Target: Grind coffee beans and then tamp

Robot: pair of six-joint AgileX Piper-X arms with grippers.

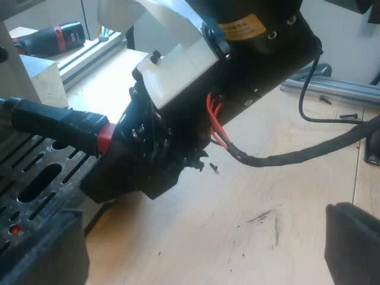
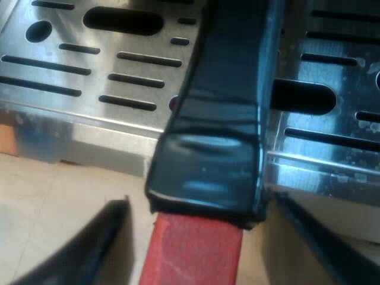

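Black handle, one, inside right gripper

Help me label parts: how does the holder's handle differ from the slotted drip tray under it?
The handle is glossy black, ending in red; the drip tray is bare silver metal. The handle is a solid bar; the drip tray is a flat sheet cut with slots. Both look hard and shiny.

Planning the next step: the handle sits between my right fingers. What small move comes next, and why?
Probably close the right gripper on the handle: its fingers flank the red end at the drip tray's front, one not yet touching.
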